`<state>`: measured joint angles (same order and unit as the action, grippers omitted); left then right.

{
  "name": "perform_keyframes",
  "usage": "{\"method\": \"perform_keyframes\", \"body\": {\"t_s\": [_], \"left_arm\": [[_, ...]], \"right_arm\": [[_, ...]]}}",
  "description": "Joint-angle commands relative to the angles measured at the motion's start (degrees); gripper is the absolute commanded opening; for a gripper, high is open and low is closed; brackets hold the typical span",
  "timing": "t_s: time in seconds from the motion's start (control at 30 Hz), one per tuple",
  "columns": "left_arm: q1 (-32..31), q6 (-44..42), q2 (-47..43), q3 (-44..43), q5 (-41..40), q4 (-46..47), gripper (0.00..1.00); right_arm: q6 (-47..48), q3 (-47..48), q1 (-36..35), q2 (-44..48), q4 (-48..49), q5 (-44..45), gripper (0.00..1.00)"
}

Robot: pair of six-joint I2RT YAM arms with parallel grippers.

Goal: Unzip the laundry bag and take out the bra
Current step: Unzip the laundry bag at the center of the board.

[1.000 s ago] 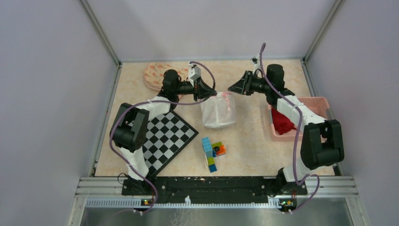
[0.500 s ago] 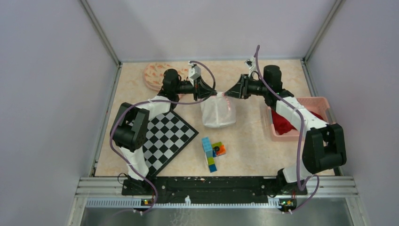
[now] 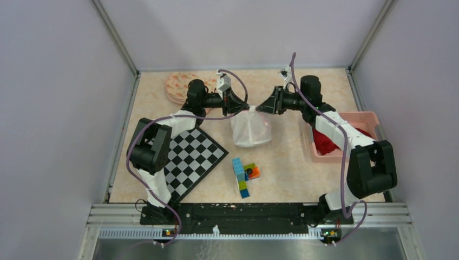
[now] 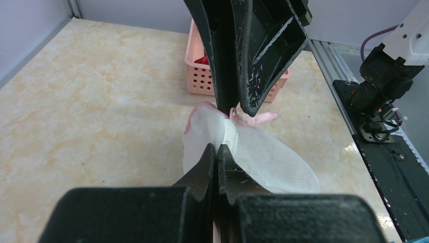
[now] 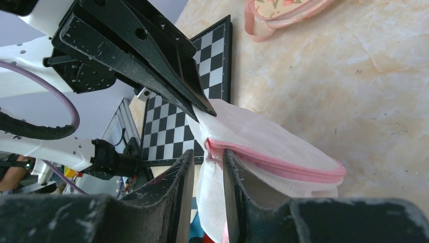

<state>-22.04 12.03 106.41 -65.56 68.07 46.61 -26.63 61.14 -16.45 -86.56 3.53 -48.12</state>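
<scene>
The laundry bag [image 3: 250, 130], white mesh with a pink zipper [image 5: 283, 166], hangs lifted at the middle of the table. My left gripper [image 3: 244, 106] is shut on a pinch of mesh at its top edge; the left wrist view shows the jaws pressed together on the fabric [image 4: 217, 148]. My right gripper [image 3: 260, 108] meets it from the right. It stands open [image 5: 208, 153], one finger on each side of the zipper's left end, with a gap around it. The bra is hidden.
A chessboard [image 3: 192, 157] lies at the left front. Colourful blocks [image 3: 244, 174] sit near the middle front. A pink basket [image 3: 346, 138] with red cloth stands at the right. A round floral item with a pink rim [image 3: 181, 85] lies at the back left.
My right gripper has moved left from open air to the bag's top and its jaws are open as wide as before. The left gripper keeps its grip and place.
</scene>
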Motion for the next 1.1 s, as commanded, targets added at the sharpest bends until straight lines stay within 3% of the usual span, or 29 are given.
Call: {"method": "perform_keyframes", "body": {"t_s": [0.0,0.4,0.67,1.07], "left_arm": [[-0.6,0.3,-0.8,-1.7,1.3,3.1,0.00],[-1.2,-0.3,-0.9,-1.9,1.5,2.6,0.00],[-1.2,-1.3,-1.7,-1.1,1.7,1.7,0.00],[0.8,-3.1,-1.6,-1.4,1.4,-0.1,0.00]], "right_arm": [[-0.7,2.0,-0.8,-0.6,3.2,-0.5,0.27],[-1.3,2.8,-2.0,-2.2,3.7,0.3,0.23],[-2.0,3.1,-1.9,-2.1,3.7,2.0,0.00],[-2.1,1.1,1.5,0.1,3.0,5.2,0.00]]}}
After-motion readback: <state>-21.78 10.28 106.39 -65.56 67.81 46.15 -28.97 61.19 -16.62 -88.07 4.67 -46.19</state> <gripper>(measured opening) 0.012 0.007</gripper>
